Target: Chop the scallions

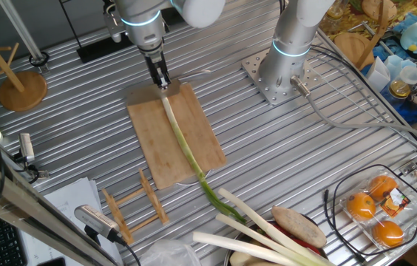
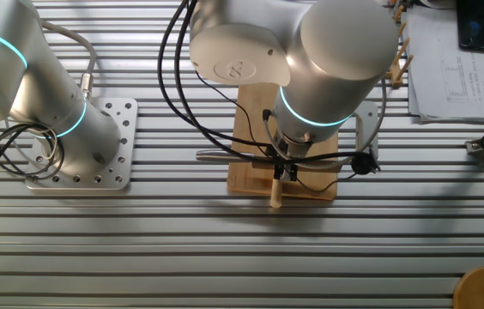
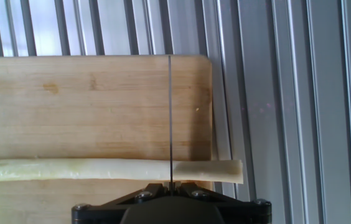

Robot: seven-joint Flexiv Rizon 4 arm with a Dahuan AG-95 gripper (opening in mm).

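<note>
Resting lengthwise on the cutting board [image 1: 175, 137], the scallion [image 1: 182, 140]; jaws seemingly clenched on a blade [image 3: 170, 118].

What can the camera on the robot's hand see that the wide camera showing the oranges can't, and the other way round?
Only the hand view shows a thin blade seen edge-on, crossing the scallion near its pale end, which overhangs the board's edge.

Only the wide view shows the scallion's whole length down to its green tip, the thicker pale stalks, the oranges and a second arm's base.

Both show the wooden cutting board on the ribbed metal table, with the scallion lying along it.
</note>
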